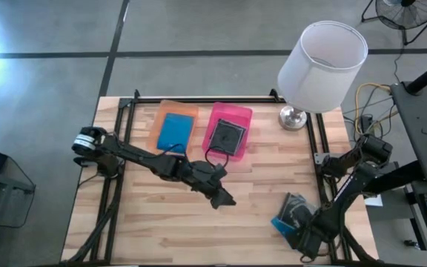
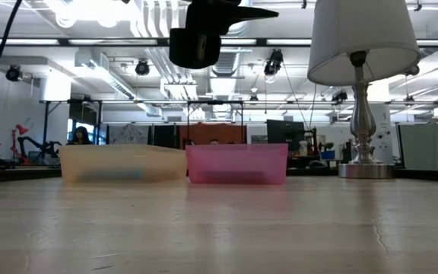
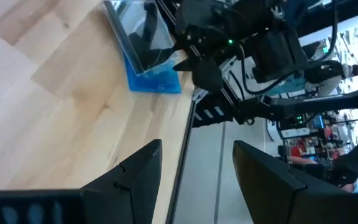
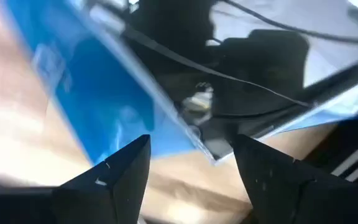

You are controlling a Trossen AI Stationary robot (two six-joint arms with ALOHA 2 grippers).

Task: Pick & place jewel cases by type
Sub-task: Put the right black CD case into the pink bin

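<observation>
The right claw (image 1: pixel 305 236), spread open, hangs over the stacked jewel cases (image 1: pixel 291 213) at the table's (image 1: pixel 161 222) near right, poised to grip. The left claw (image 1: pixel 222 196) waits open mid-table, near the sorted orange tray (image 1: pixel 170 110) and pink tray (image 1: pixel 230 113).

The surface (image 1: pixel 161 215) is pale wood planks inside a black metal frame (image 1: pixel 199 99), standing on a grey concrete floor (image 1: pixel 43 81) crossed by dark lines. A lamp with a white shade (image 1: pixel 322 65) and a shiny metal base (image 1: pixel 293 117) stands at the far right corner. A floor fan (image 1: pixel 401 10) sits on the floor beyond that corner. Seen level across the surface, the room behind is a large open workshop with a white ceiling of pipes and ducts (image 2: pixel 166 23), bright strip lights (image 2: pixel 90 9), dark monitors (image 2: pixel 284 131) and cluttered desks.
</observation>
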